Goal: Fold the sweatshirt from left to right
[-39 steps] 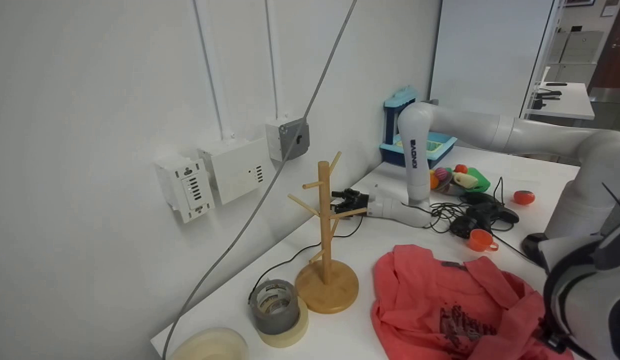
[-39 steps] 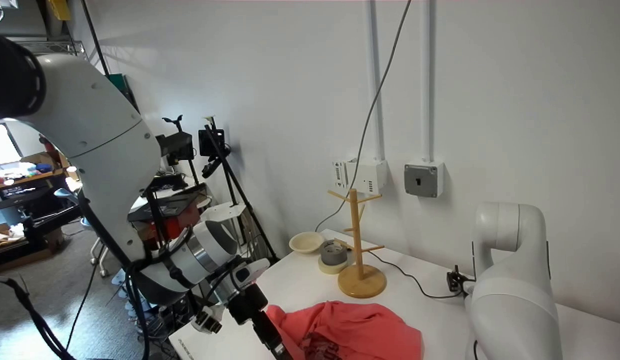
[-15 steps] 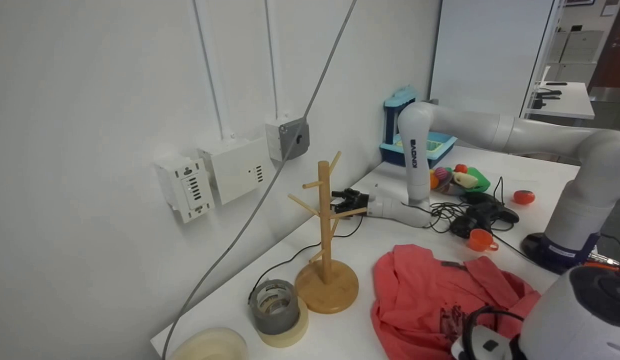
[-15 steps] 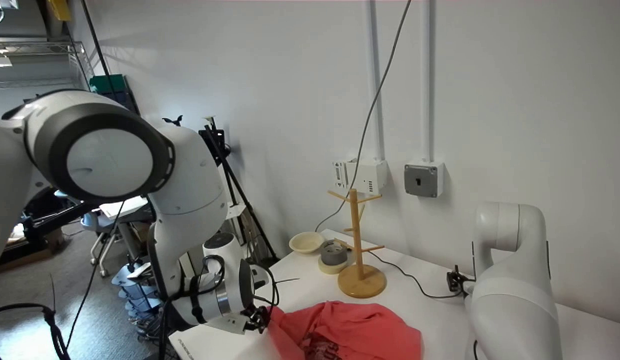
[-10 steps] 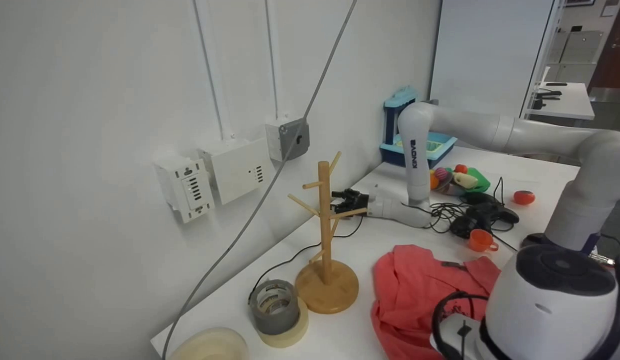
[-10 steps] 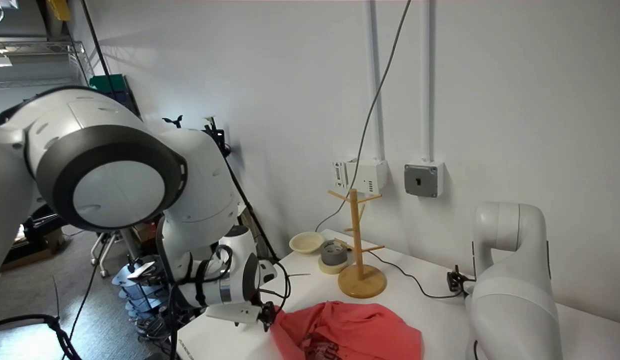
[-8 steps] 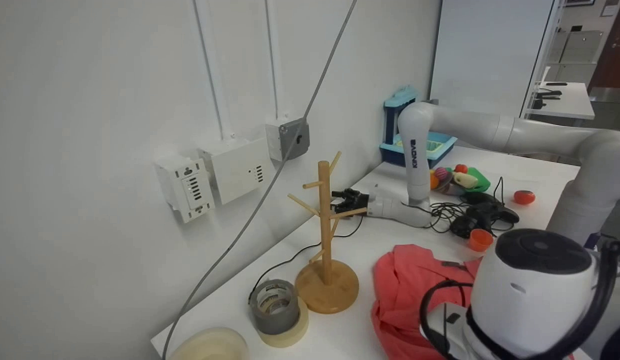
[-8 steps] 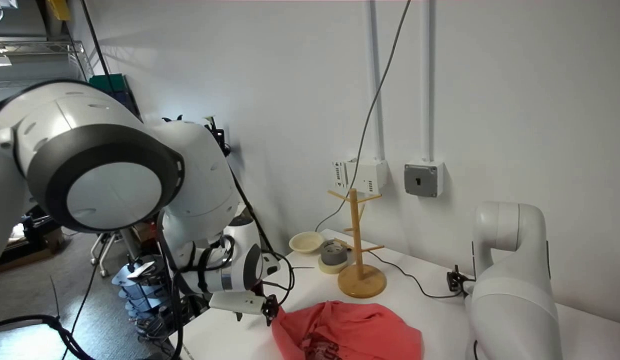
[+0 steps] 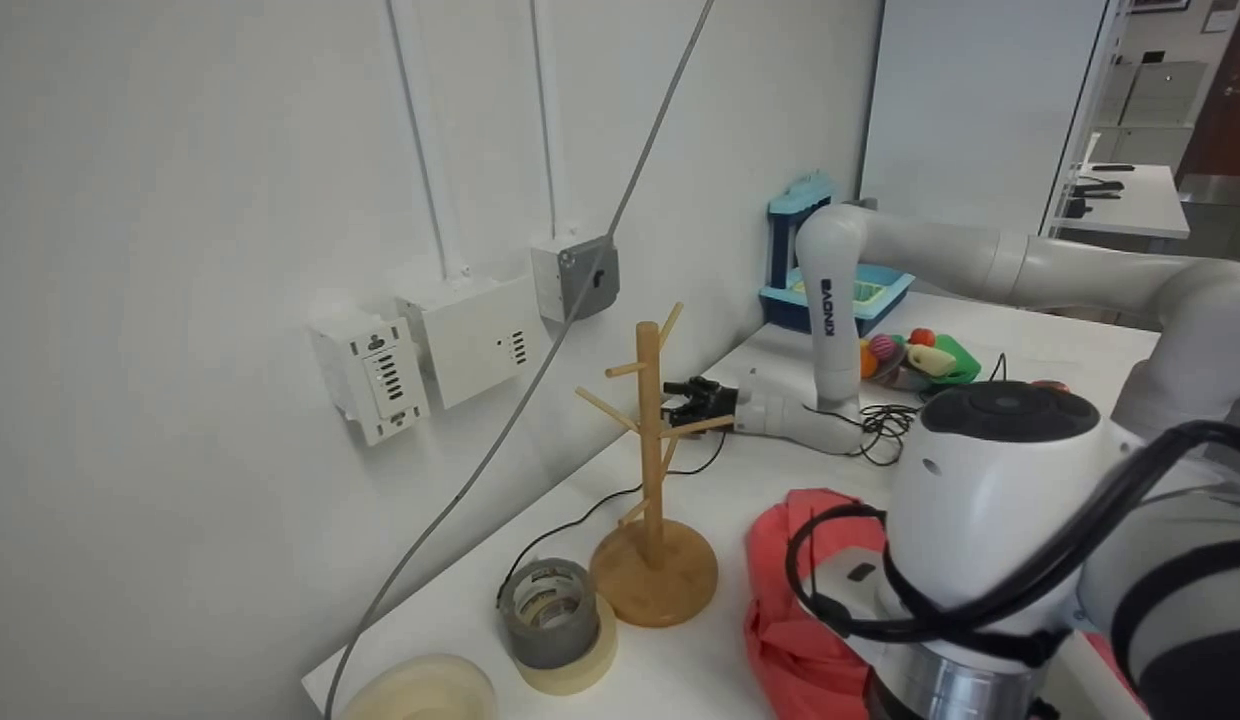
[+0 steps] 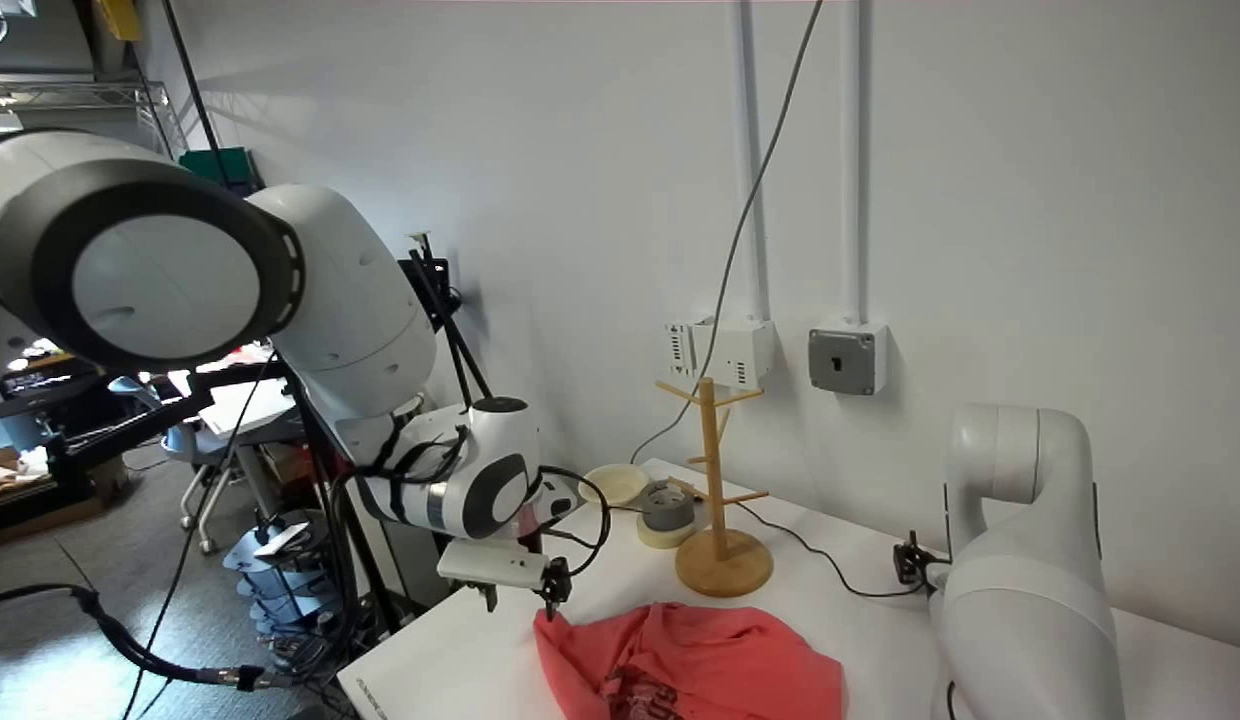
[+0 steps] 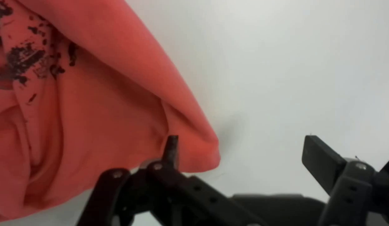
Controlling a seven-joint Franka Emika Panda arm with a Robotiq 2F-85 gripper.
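Note:
The coral-red sweatshirt (image 10: 725,655) lies rumpled on the white table, its dark print facing up. In an exterior view my arm hides most of it, leaving its left side (image 9: 780,630) visible. In the wrist view a rounded corner of the sweatshirt (image 11: 106,103) reaches between the fingers, close to the left one. My gripper (image 11: 241,138) is open with its fingers wide apart and nothing held. The left finger overlaps the cloth; the right finger is over bare table. In an exterior view the gripper (image 10: 521,598) is just above the sweatshirt's left end; contact cannot be told.
A wooden mug tree (image 9: 652,585) stands beside the sweatshirt. Stacked tape rolls (image 9: 555,640) and a cream bowl (image 9: 420,690) are near it. A second white arm (image 10: 1030,600) stands at the table's far end. Toy food (image 9: 925,355) and tangled cables (image 9: 885,425) lie beyond.
My wrist has swung in over the sweatshirt, hiding more of it and the orange cup. The gripper has turned and come down from its tilted pose. The sweatshirt looks almost unchanged.

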